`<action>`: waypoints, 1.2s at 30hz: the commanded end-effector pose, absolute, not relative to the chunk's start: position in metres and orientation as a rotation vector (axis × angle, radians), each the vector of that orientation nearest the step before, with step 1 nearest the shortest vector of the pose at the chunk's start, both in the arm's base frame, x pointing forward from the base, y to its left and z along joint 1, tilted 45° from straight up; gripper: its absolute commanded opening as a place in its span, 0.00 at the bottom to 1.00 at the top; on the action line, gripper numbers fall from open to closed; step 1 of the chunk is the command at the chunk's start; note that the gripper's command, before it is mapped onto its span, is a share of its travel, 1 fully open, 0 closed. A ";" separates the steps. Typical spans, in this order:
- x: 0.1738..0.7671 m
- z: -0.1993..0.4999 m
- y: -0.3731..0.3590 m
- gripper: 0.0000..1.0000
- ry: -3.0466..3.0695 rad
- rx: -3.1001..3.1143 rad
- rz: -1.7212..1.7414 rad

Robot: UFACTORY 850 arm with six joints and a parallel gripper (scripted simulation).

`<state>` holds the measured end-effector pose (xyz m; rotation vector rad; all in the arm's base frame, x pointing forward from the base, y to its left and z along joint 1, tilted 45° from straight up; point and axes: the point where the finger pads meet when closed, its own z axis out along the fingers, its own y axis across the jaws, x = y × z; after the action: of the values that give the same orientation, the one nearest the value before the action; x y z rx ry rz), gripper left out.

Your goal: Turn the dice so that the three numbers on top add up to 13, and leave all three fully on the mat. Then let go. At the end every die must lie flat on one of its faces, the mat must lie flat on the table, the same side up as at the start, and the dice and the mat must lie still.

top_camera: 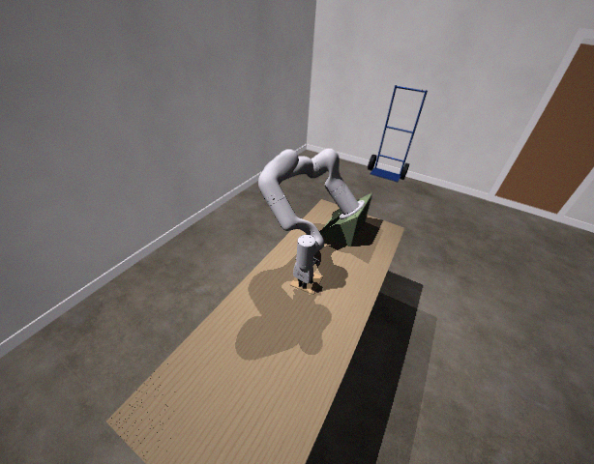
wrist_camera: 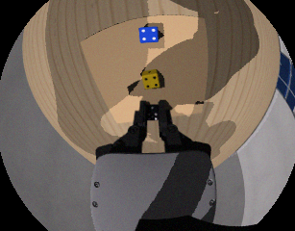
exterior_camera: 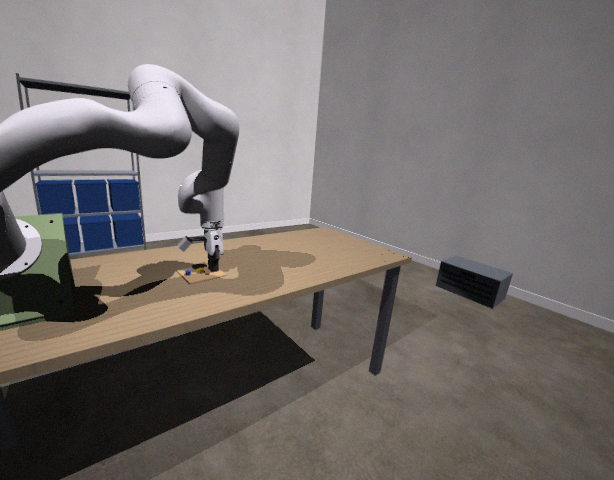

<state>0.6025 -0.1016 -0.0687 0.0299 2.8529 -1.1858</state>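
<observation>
The blue die (wrist_camera: 148, 35) (exterior_camera: 188, 272) sits near the far edge of the mat (wrist_camera: 101, 63) (exterior_camera: 190, 279) in the wrist view, four white pips up. The yellow die (wrist_camera: 151, 80) (exterior_camera: 200, 270) is on the mat between it and my gripper. Its largest visible face shows four dark pips, and a narrow side face also shows. My gripper (wrist_camera: 152, 108) (exterior_camera: 213, 269) (top_camera: 302, 285) points down at the mat's near part, shut on a black die (wrist_camera: 153, 114) with white pips. The fingers hide most of that die; its top number and any gap below it are unclear.
The wooden table (top_camera: 267, 390) (exterior_camera: 317, 248) carries the mat. The green robot base (top_camera: 349, 232) (exterior_camera: 28, 258) stands at one end. Arm shadows fall across mat and table. A shelf with blue bins (exterior_camera: 92, 196) stands behind, a hand truck (top_camera: 400, 127) by the wall.
</observation>
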 end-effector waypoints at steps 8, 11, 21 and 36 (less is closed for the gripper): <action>0.603 -0.068 -0.101 0.15 2.852 0.030 -1.185; 0.603 -0.068 -0.101 0.19 2.852 0.030 -1.185; 0.603 -0.068 -0.101 0.31 2.852 0.030 -1.185; 0.603 -0.064 -0.097 0.31 2.852 0.030 -1.185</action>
<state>0.6022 -0.1002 -0.0673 0.0298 2.8531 -1.1860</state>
